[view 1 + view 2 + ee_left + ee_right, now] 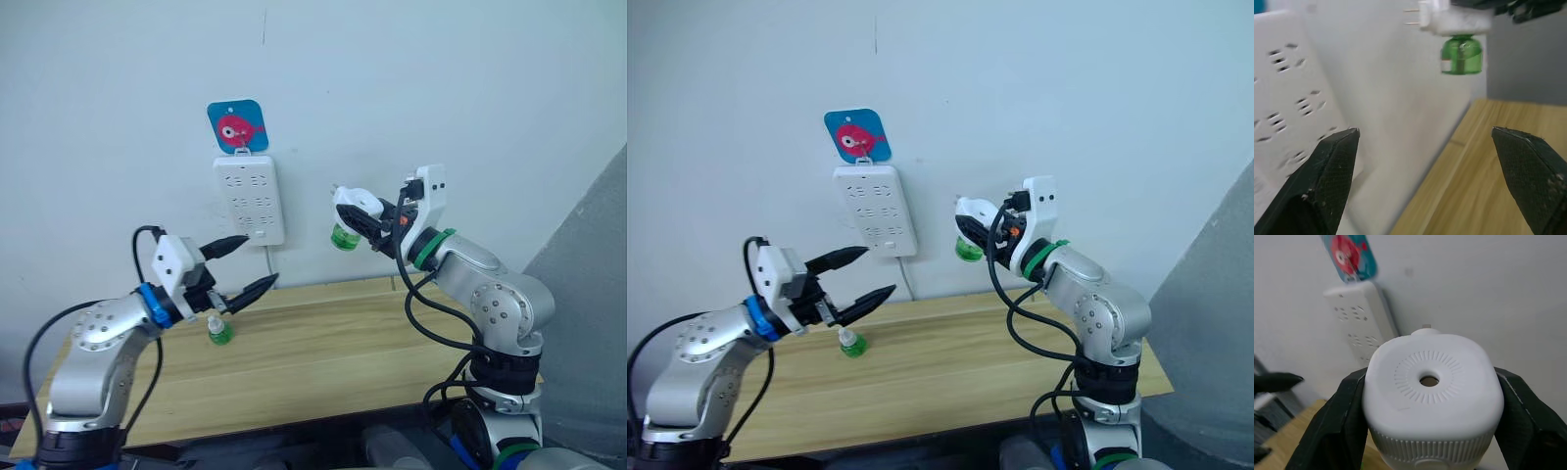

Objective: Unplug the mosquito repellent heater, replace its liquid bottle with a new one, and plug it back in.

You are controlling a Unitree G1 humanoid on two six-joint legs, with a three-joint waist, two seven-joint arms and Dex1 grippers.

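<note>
L pincer (238,267) agape, R pincer (377,221) clamped.

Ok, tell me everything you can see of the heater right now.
The heater is a small white rounded plastic unit with a ribbed ring round a dark hole in its face. Two metal prongs stick out towards the wall, free of the power strip. A green bottle hangs under it. The right pincer holds it in the air by its sides, above the table.
</note>
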